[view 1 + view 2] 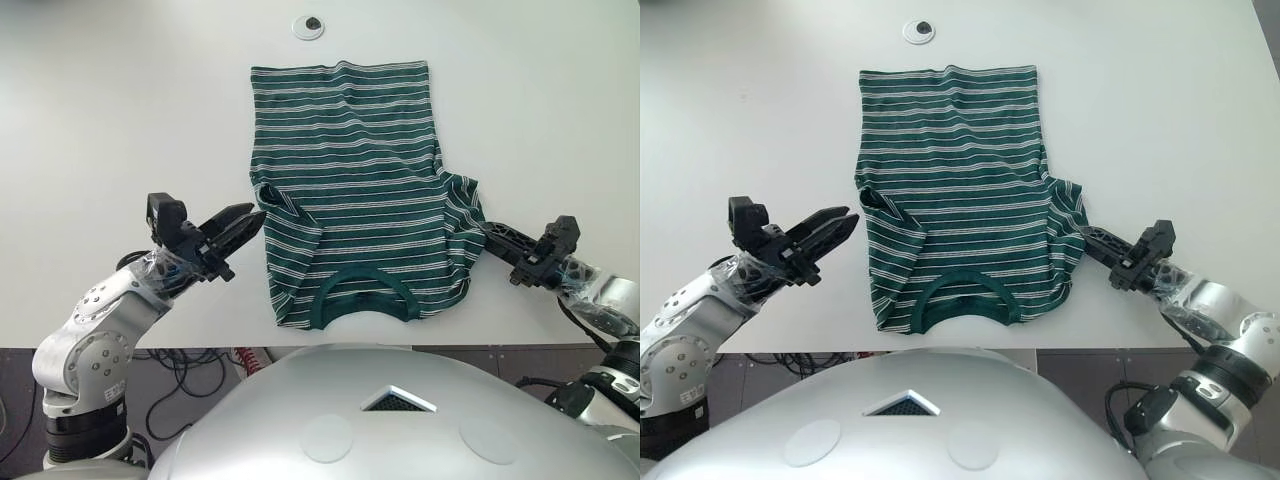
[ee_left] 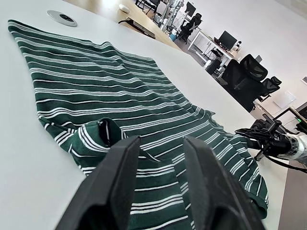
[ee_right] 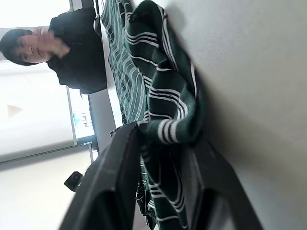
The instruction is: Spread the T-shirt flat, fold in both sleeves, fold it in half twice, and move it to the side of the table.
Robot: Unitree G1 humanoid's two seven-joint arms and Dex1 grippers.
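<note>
A dark green T-shirt point(image 1: 350, 180) with white stripes lies on the white table point(image 1: 120, 120), its collar point(image 1: 365, 292) toward me and its hem at the far side. Both sleeves are bunched against the body. My left gripper point(image 1: 247, 220) is open just beside the left sleeve point(image 1: 272, 198), apart from the cloth, and its fingers point(image 2: 125, 163) point at that sleeve's fold. My right gripper point(image 1: 490, 232) sits low at the right sleeve point(image 1: 463, 205). It is open, with the sleeve's folded edge point(image 3: 175, 129) at its fingertips.
A round cable port point(image 1: 308, 26) sits in the table beyond the hem. The table's front edge point(image 1: 150, 345) runs close under both arms, with cables point(image 1: 190, 370) hanging below it. Bare tabletop stretches to the left and right of the shirt.
</note>
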